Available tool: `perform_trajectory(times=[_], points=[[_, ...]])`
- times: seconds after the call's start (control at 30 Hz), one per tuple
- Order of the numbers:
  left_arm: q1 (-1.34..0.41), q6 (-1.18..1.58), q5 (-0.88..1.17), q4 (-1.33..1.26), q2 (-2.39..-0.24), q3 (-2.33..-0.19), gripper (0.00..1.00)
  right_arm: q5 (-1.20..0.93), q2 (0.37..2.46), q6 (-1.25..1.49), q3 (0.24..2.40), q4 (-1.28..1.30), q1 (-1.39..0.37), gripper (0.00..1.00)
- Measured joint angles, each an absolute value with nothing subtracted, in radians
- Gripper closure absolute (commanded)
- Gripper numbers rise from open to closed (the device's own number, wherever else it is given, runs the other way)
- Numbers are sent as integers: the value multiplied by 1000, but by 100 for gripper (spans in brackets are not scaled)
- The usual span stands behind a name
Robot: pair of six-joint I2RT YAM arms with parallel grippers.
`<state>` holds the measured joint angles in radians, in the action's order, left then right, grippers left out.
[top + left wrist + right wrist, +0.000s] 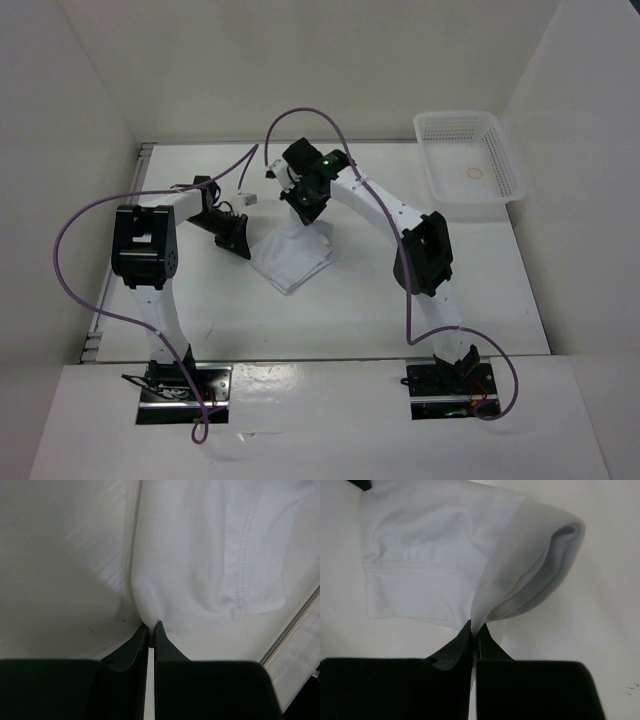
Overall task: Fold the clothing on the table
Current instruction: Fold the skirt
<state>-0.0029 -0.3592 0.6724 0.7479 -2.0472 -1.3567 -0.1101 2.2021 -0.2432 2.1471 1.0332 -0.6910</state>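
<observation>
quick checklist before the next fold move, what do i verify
1. Grip of left fingers on the clothing: ok, shut on its edge, low at the table.
2. Grip of right fingers: ok, shut on a fold lifted off the rest.
3. Clothing on the table, away from its edges: ok.
4. Basket out of the way: ok, at the far right corner, apart from the clothing.
5. Layers in each pinch: cannot tell.
6. Folded edges lined up: cannot tell, the arms hide part of the clothing from above.
</observation>
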Motion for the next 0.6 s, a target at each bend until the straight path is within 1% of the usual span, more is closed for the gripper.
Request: perform_trajectory(times=[0.2,0.6], points=[[-3,-358,675,747,-2047,-1356,99,-81,2208,-242,2154,1067,-795,100],[-2,-332,679,739,-2047,-1355,99,-83,2384,-228,2379,1135,-902,100]])
